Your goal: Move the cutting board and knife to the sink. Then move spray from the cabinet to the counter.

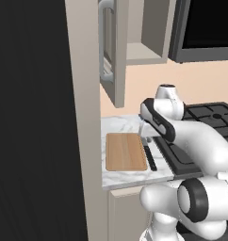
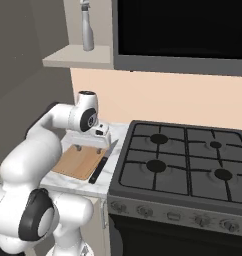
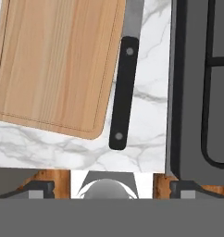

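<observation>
Wooden cutting board [image 3: 56, 65] flat on the desk [image 3: 146, 88], long axis twelve-to-six in the hand view, at eleven o'clock from the released, wide-open tool [image 3: 103, 187], knife [image 3: 124, 78] parallel just beside it

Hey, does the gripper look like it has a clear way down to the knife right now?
Probably yes. The gripper hangs open just above the knife, which lies bare on the counter between the cutting board and the stovetop.

You have a black gas stovetop [image 2: 188, 162] with four round burners on your right, and above it the black-fronted microwave [image 2: 183, 30] against the peach wall [image 2: 168, 97].
</observation>
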